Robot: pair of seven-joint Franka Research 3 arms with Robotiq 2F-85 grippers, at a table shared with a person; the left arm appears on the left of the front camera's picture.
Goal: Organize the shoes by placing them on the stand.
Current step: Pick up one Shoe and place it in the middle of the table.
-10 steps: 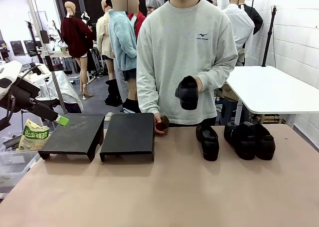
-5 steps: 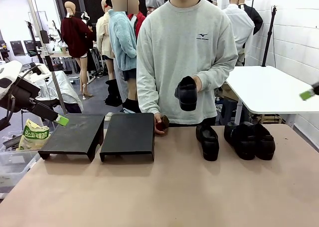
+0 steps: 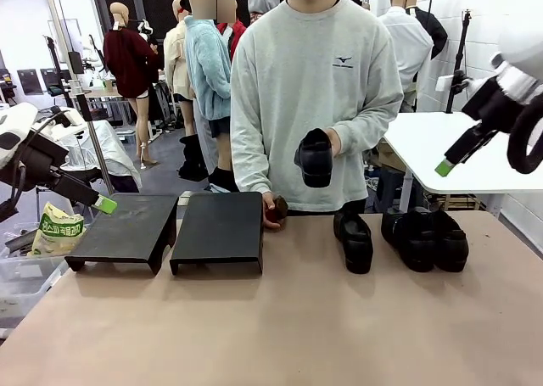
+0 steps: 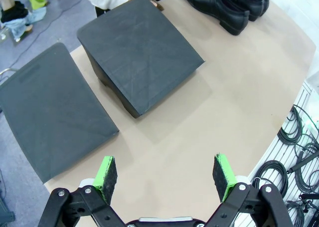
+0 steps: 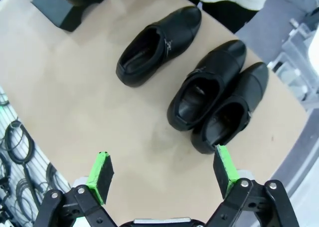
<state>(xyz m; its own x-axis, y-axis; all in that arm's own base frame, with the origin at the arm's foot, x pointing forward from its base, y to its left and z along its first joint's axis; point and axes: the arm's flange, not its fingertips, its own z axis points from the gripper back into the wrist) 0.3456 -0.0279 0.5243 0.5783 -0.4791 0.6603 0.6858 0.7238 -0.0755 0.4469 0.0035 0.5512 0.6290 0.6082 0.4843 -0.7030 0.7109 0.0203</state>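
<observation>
Table (image 3: 271,318), person at the far side.

Left gripper (image 4: 164,173) is hanging at the left edge, above the near-left corner of the table. Its jaws are standing wide with nothing between the green pads (image 4: 105,172).

Right gripper (image 5: 162,173) is hovering high on the right, above the shoes. Its jaws are also spread wide and empty.

The stand is sitting on the left half of the table as two black platforms, just beside each other: left platform (image 3: 123,229), right platform (image 3: 219,226). Both tops are bare.

Shoes: a single shoe (image 3: 354,241) is lying right of centre. A pair (image 3: 424,239) is lying farther right, the two side by side and touching. From the right wrist, all three openings are facing up.

The person's hand (image 3: 333,142) is holding a fourth shoe (image 3: 316,158) in the air at chest height, toe pointing down, well clear of the table. The other hand (image 3: 271,212) is resting at the far edge beside the right platform, by a small brown thing (image 3: 281,205).
</observation>
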